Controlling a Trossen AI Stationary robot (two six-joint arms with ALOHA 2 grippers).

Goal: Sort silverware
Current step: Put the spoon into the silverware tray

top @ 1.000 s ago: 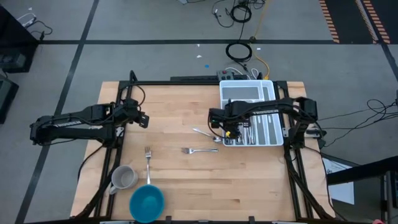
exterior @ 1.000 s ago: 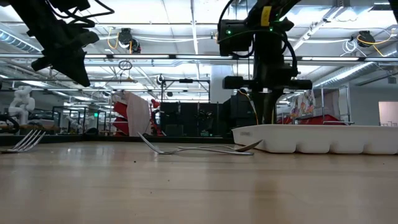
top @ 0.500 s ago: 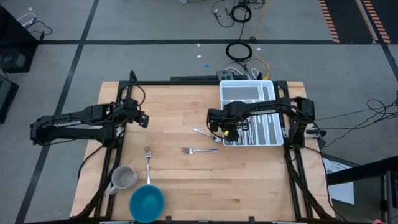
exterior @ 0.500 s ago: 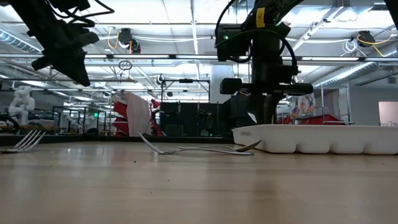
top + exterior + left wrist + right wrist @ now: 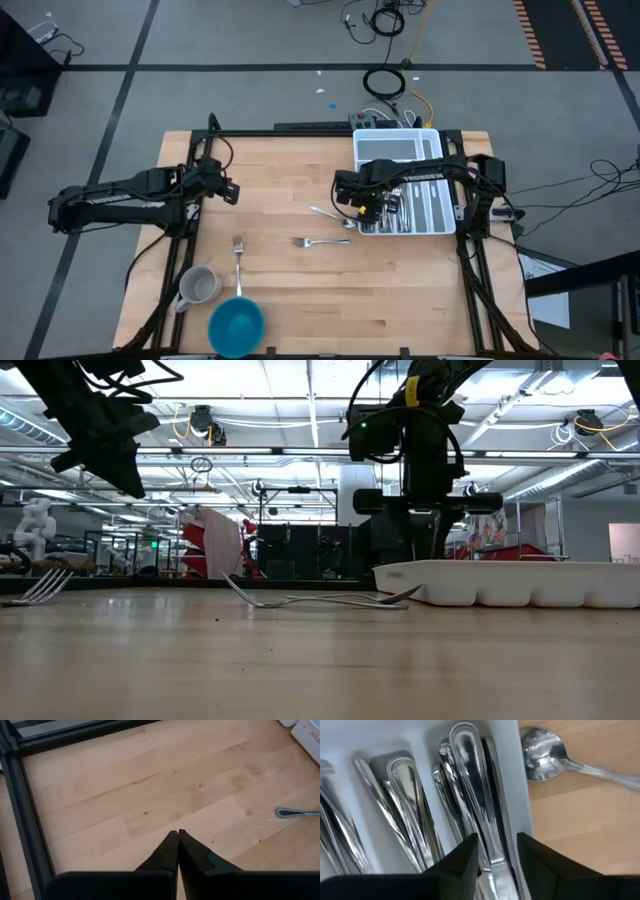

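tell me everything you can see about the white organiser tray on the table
The white organiser tray looks like plastic, rectangular with raised walls that split it into long compartments. It sits flat near the table's far right corner. Shiny silverware lies lengthwise in several compartments; the far compartment looks mostly bare. The right end effector hangs over the compartment nearest the table's middle, fingers apart on either side of a utensil handle there. Just outside the tray's wall, a spoon lies on the wood.
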